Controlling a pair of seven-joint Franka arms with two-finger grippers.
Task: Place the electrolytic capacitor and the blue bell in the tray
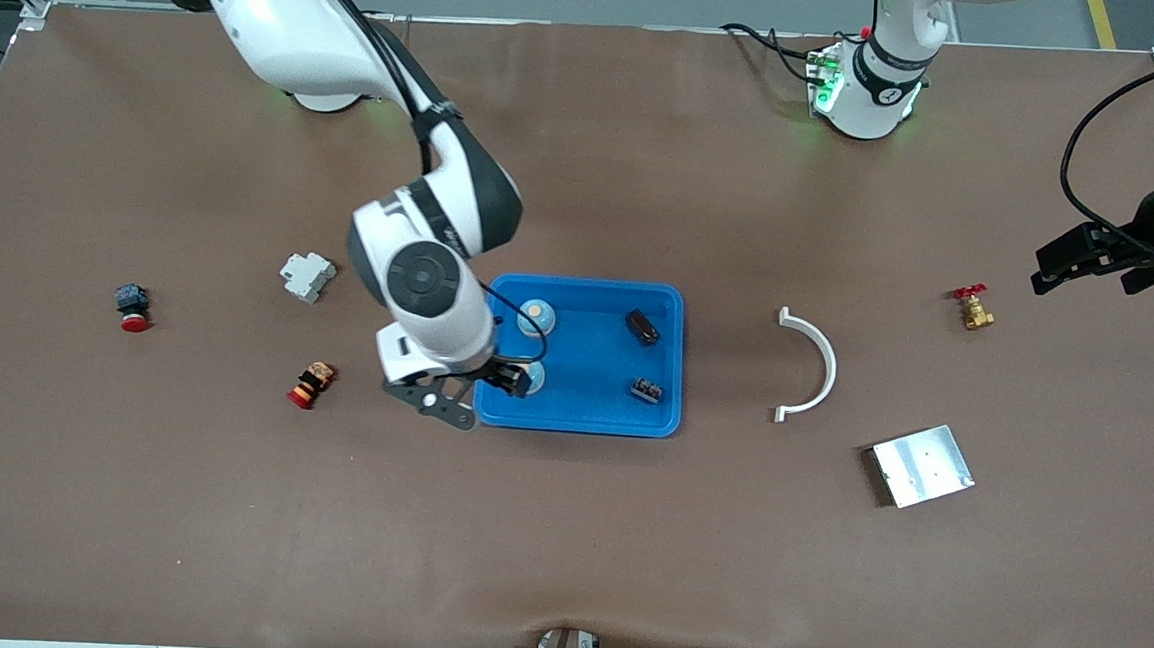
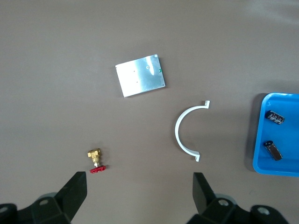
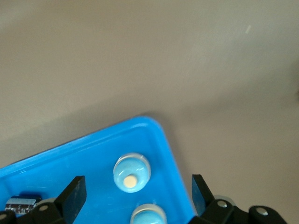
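Observation:
The blue tray (image 1: 581,419) lies mid-table. In it sit two blue bells (image 1: 535,315) (image 1: 537,374), side by side at the end toward the right arm. Two dark electrolytic capacitors (image 1: 642,327) (image 1: 646,390) lie at its other end. My right gripper (image 1: 506,378) moves open well above the bells, holding nothing. The right wrist view shows both bells (image 3: 131,171) (image 3: 148,215) on the tray floor (image 3: 88,158) between the open right gripper (image 3: 138,186) fingers. My left gripper (image 1: 1041,272) waits open and empty in the air over the left arm's end of the table.
A white curved piece (image 1: 829,354), a silver plate (image 1: 922,465) and a brass valve (image 1: 974,308) lie toward the left arm's end. A grey breaker (image 1: 307,275), a red push button (image 1: 132,307) and an orange-red button (image 1: 311,385) lie toward the right arm's end.

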